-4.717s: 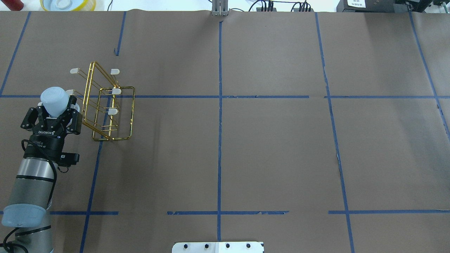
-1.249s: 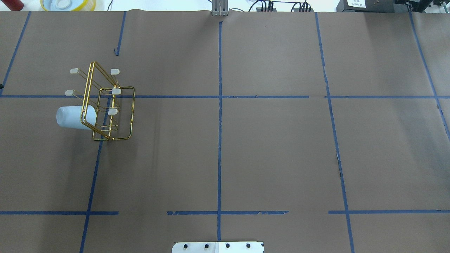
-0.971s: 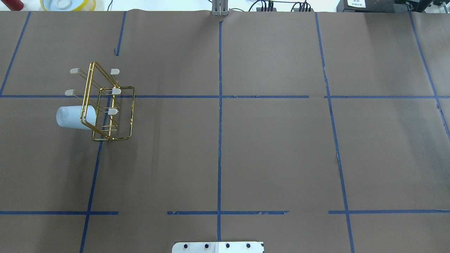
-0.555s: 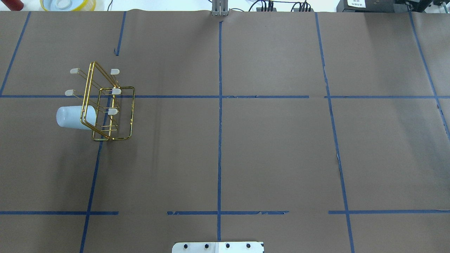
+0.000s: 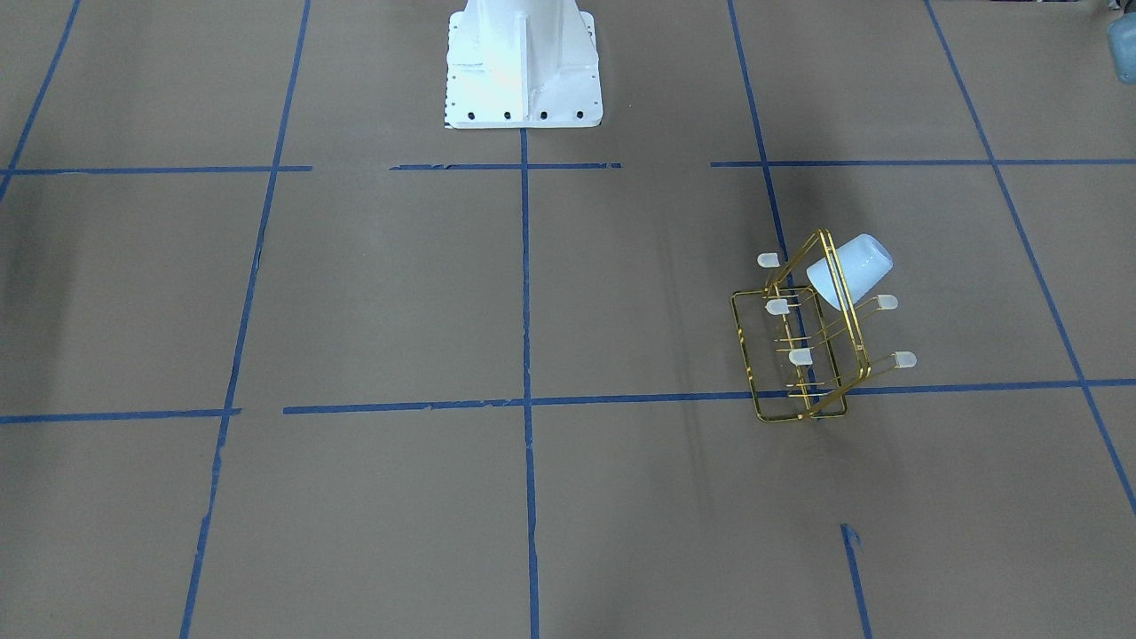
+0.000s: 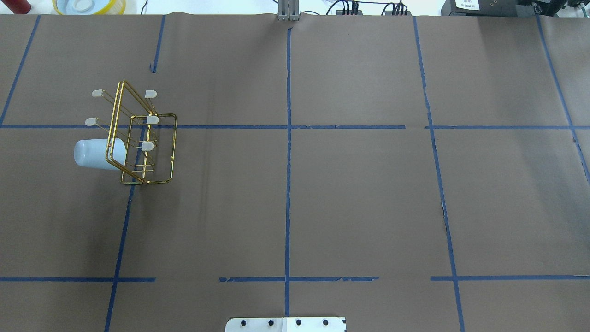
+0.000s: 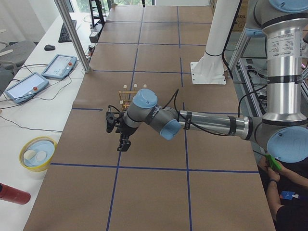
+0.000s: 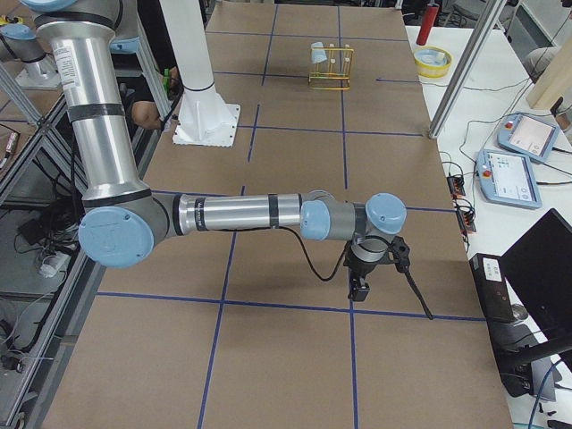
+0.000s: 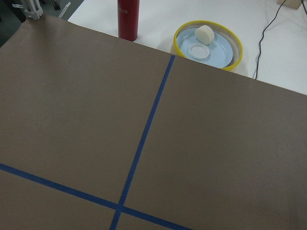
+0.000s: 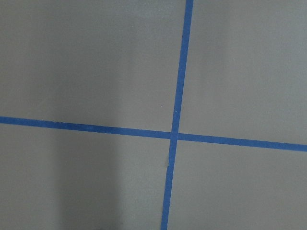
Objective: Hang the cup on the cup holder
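The pale-blue cup (image 6: 93,154) sits tilted over a prong of the gold wire cup holder (image 6: 148,138), on the holder's left side, mouth toward the frame. Both also show in the front view, the cup (image 5: 850,264) on the holder (image 5: 799,373), and far off in the right side view, the cup (image 8: 318,54). My left gripper (image 7: 118,134) shows only in the left side view, away from the holder; it is open. My right gripper (image 8: 360,284) shows only in the right side view, far from the holder; it is open.
A yellow-rimmed bowl (image 9: 207,44) and a red bottle (image 9: 128,19) stand off the table's far left corner. The white robot base (image 5: 522,62) stands at the near edge. Tablets (image 7: 24,86) and cables lie on the side desk. Blue tape lines cross the brown paper.
4.7 s ago my left gripper held the cup beside the holder. The cup now hangs on a prong and the arm has left the overhead view. Only my left arm moved in the last second.
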Tool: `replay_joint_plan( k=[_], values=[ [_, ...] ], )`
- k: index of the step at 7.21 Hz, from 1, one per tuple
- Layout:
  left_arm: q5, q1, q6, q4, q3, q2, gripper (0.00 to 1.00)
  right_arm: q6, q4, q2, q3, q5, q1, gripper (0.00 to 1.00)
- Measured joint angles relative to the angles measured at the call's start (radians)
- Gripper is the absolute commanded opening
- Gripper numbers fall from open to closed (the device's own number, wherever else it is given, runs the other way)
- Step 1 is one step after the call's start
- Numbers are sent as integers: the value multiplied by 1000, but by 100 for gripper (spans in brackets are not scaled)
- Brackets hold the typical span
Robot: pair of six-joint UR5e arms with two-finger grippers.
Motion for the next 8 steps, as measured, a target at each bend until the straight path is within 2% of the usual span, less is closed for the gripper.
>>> replay_joint_plan(
  k=[3, 5, 8],
  values=[
    [-52, -87, 465, 297, 16, -7, 100, 0, 0, 0, 0, 0, 0, 100],
    [-87, -126, 680, 459, 20, -18, 100, 0, 0, 0, 0, 0, 0, 100],
    [-163, -142, 781, 526, 25, -24, 100, 0, 0, 0, 0, 0, 0, 100]
  ],
)
